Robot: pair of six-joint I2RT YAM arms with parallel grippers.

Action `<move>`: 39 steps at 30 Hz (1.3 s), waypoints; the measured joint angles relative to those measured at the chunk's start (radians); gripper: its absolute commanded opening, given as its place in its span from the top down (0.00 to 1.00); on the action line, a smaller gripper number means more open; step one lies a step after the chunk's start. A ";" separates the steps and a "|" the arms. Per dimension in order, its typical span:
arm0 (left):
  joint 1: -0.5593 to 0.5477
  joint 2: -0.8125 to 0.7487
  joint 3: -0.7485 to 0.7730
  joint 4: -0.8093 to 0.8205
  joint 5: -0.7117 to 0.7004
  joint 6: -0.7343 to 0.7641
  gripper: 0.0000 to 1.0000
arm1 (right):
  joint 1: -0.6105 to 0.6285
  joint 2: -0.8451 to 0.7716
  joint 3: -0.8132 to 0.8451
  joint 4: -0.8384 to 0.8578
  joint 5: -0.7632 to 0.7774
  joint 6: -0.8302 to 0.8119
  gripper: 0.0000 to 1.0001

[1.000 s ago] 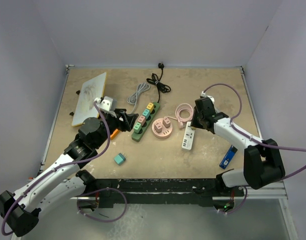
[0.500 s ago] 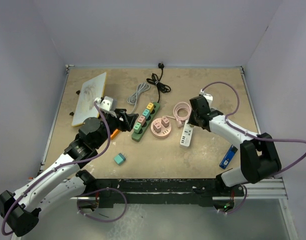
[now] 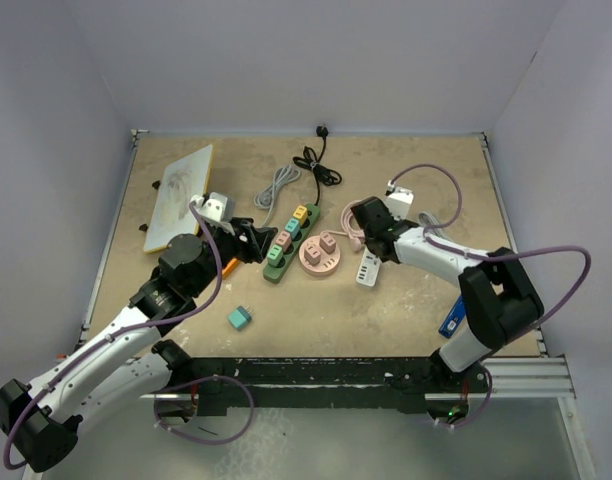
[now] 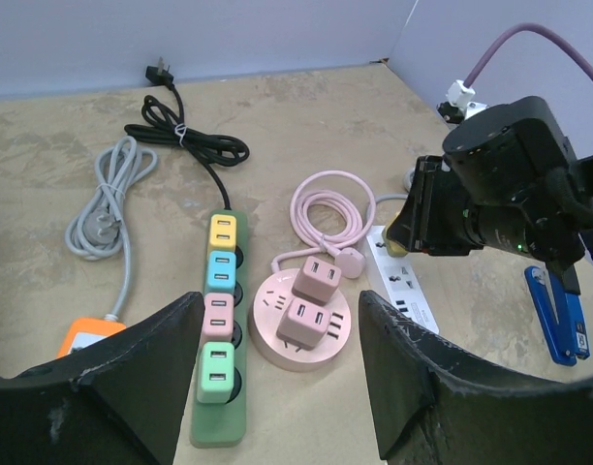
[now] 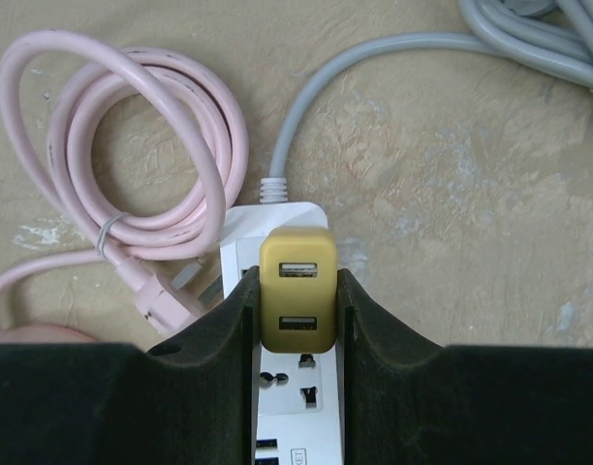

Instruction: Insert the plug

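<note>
Between the fingers of the right claw (image 5: pixel 296 320) sat the plug (image 5: pixel 297 276), pinched upright, presumably so its prongs faced the white strip (image 5: pixel 277 221) directly beneath; a pink cord (image 5: pixel 224 136) lay coiled just left of the claw; the left claw (image 4: pixel 277 320) hung spread wide and empty, a green strip (image 4: pixel 219 378) ahead of it, probably keeping clear.

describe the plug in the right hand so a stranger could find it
Just right of the table's middle lies a white power strip beside a coiled pink cable. The right hand holds the plug at the strip's cable end. Unlike the pastel cubes in the green strip, it's mustard with two USB slots.
</note>
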 measured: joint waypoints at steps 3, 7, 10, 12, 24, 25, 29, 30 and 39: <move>0.000 0.001 0.000 0.000 0.000 0.000 0.38 | 0.021 0.049 0.035 -0.029 0.064 0.020 1.00; 0.000 0.001 0.000 -0.001 0.000 0.000 0.38 | 0.020 0.041 0.015 -0.003 0.042 0.016 1.00; 0.000 0.001 0.000 -0.002 -0.001 0.001 0.38 | 0.015 0.037 0.011 0.003 0.028 0.014 1.00; 0.000 0.000 0.000 -0.002 -0.004 0.003 0.38 | 0.013 0.039 0.011 0.004 0.020 0.008 1.00; 0.000 -0.005 0.000 -0.014 -0.071 -0.025 0.32 | -0.045 0.042 0.045 0.047 -0.090 -0.062 0.76; 0.000 -0.008 -0.002 -0.017 -0.094 -0.043 0.32 | -0.047 0.038 0.050 0.039 -0.095 -0.064 0.69; 0.000 -0.019 -0.008 -0.058 -0.200 -0.142 0.31 | -0.054 0.006 0.069 -0.050 -0.163 -0.070 0.44; 0.000 -0.016 -0.006 -0.081 -0.232 -0.178 0.31 | -0.050 -0.006 0.077 -0.079 -0.180 -0.074 0.40; 0.000 0.156 0.081 -0.505 -0.365 -0.505 0.36 | -0.042 -0.227 0.180 -0.143 -0.191 -0.105 0.35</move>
